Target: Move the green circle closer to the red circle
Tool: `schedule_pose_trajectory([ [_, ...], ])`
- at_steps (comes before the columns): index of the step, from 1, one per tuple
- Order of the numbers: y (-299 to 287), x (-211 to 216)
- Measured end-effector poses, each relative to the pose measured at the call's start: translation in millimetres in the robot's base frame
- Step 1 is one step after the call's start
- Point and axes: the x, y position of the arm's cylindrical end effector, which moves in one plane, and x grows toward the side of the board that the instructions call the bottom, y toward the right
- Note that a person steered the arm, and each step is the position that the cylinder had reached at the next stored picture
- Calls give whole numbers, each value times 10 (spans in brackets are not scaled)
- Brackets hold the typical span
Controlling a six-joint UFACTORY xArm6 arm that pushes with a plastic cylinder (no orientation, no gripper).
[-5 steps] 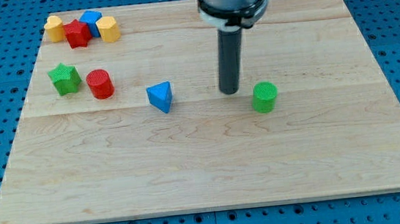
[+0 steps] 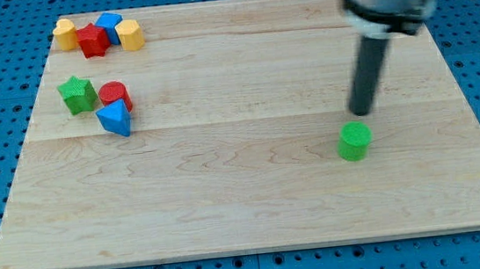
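Camera view: my tip (image 2: 361,112), no claw, sits just above the green circle (image 2: 354,140); pushing downward drives it away from the red circle (image 2: 114,95).

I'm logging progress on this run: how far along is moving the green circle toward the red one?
Nothing looks done: the green circle block sits on the wooden board's right side, far from the red circle block, which touches the blue triangle block at the left. In hand: my tip is just above the green circle in the view. Left: the whole push leftward.
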Motion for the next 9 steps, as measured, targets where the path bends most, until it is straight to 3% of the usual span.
schedule_pose_trajectory([
  [1, 98, 286],
  [2, 780, 551],
  [4, -1645, 88],
  [5, -909, 206],
  [6, -1272, 740],
  [8, -2559, -342],
  [9, -2075, -214],
])
